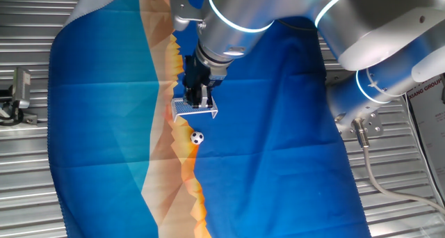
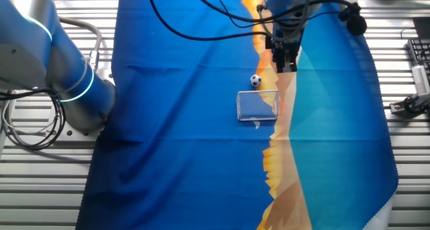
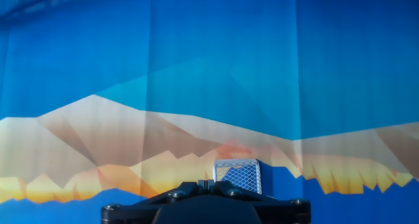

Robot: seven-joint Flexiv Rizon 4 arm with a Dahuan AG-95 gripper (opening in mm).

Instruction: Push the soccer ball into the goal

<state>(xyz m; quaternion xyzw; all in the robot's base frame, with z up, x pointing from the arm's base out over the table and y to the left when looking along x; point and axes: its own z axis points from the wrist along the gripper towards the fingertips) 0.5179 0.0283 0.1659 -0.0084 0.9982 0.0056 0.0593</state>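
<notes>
1. At the left of the other fixed view, the arm's silver base is standing beside a blue cloth [image 2: 181, 122] that is covering the table, with an orange and tan mountain print running down its right half.
2. Further right, the goal [image 2: 258, 105] is sitting on the cloth, its white frame and mesh plain to see; the soccer ball [image 2: 256, 81] is lying just beyond its far edge, close to it but apart.
3. Right of the ball and slightly farther back, the gripper [image 2: 287, 65] is hanging above the cloth, touching neither ball nor goal. Its dark fingers are appearing close together, though I cannot tell for certain whether they are shut.
4. In the hand view, only the goal [image 3: 237, 174] is showing above the hand's black body; the ball is out of sight there.
5. The approach step is seemingly in hand: nothing is being pushed yet.
6. Next, the fingers likely need lowering on the ball's far side, then sweeping it toward the goal mouth.
</notes>
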